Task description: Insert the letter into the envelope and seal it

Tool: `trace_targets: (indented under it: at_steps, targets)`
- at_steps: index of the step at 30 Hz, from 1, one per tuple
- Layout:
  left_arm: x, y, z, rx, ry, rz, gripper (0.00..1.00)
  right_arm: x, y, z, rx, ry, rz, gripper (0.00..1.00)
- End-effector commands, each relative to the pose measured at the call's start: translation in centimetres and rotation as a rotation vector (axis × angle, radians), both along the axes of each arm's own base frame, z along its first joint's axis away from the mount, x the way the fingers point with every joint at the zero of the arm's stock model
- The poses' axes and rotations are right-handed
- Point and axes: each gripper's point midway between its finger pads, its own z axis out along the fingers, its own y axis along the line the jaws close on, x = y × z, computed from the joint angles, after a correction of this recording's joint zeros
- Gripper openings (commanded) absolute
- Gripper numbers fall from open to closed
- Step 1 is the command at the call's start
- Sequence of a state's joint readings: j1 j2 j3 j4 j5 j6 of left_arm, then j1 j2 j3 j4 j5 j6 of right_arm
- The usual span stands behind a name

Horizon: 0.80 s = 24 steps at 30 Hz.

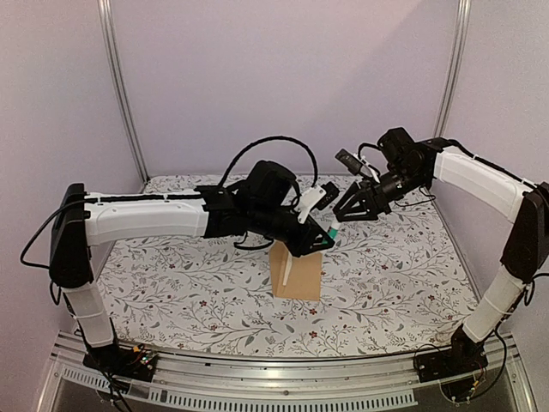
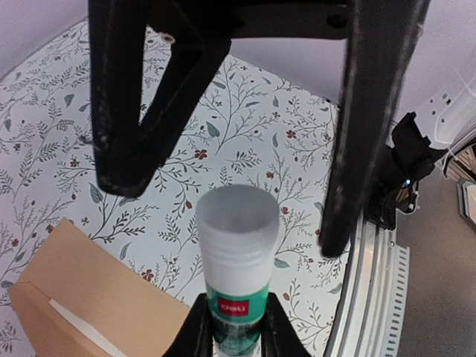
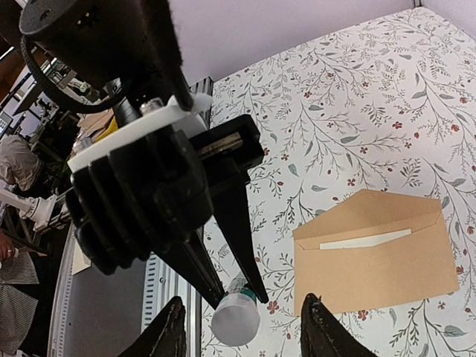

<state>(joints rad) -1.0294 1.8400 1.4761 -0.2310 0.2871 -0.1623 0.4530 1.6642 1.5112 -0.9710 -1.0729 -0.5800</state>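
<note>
Step in hand, as I judge: uncap glue stick (image 2: pixel 236 245) before sealing. Left claw (image 2: pixel 236 329) clamped on stick's green barrel. Cap (image 3: pixel 235 318) points at right claw (image 3: pixel 244 331), whose jaws stand apart either side of cap, not touching.

Centre cap between pads, close squarely, pull along stick's axis.

Envelope (image 3: pixel 379 260) flat on bench (image 1: pixel 171 292) below claws, flap open. Letter (image 3: pixel 364 239) inside, edge showing.

Nothing but stick between claws. Cable (image 1: pixel 257 146) loops above left wrist.

Soft, even light from above leaves only faint shadows on the table (image 1: pixel 171 283). The top view is slightly grainy. Both wrist views bow at the edges. The glue stick (image 2: pixel 236 245) near the lens is soft, and the envelope (image 3: pixel 375 260) is sharp.
</note>
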Motion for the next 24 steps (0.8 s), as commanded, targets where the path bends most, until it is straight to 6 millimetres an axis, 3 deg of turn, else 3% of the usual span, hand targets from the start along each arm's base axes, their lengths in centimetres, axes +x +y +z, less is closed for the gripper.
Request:
trace_targets:
  at_steps: [1, 5, 17, 24]
  targets:
    - [0.8, 0.1, 2.7, -0.075, -0.031, 0.010, 0.00, -0.6, 0.2, -1.1, -0.004, 0.043, 0.025, 0.50]
    - [0.9, 0.1, 2.8, -0.080, -0.031, 0.009, 0.00, -0.6, 0.3, -1.3, -0.004, 0.050, 0.027, 0.44]
    - [1.0, 0.2, 2.5, -0.080, -0.018, 0.005, 0.00, -0.9, 0.5, -1.4, 0.012, 0.079, 0.046, 0.15]
    - [0.7, 0.6, 1.8, -0.073, 0.004, -0.038, 0.00, -0.5, 0.1, -0.8, -0.015, -0.001, 0.061, 0.03]
